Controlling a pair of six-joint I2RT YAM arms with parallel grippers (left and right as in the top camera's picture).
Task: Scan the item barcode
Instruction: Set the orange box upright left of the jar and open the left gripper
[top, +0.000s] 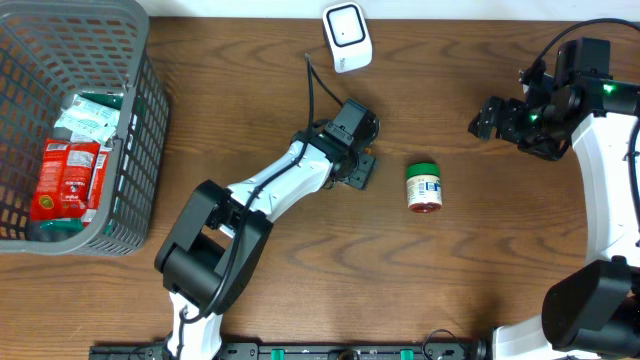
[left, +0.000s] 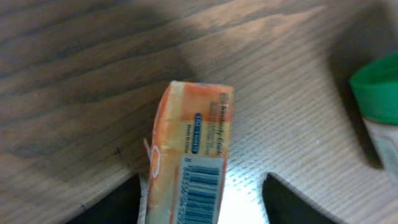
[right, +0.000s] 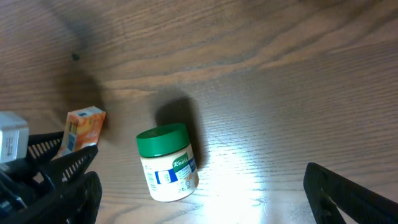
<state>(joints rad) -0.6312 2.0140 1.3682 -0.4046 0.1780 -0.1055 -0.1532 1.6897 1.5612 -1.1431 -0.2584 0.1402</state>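
Orange box lies on the table, right between the two fingers of the left claw. Its long side points straight away from the claw, with the barcode facing up. The claw is partly open. One finger is just beside the box and the other shows a gap, so nothing is pinched. The right claw is well apart, wide open and empty. The white scanner sits far back.

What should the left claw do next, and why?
Probably close the left claw on the small orange cardboard box. The box lies inside the open claw with a gap on one side, so it isn't gripped yet for carrying to the white scanner.
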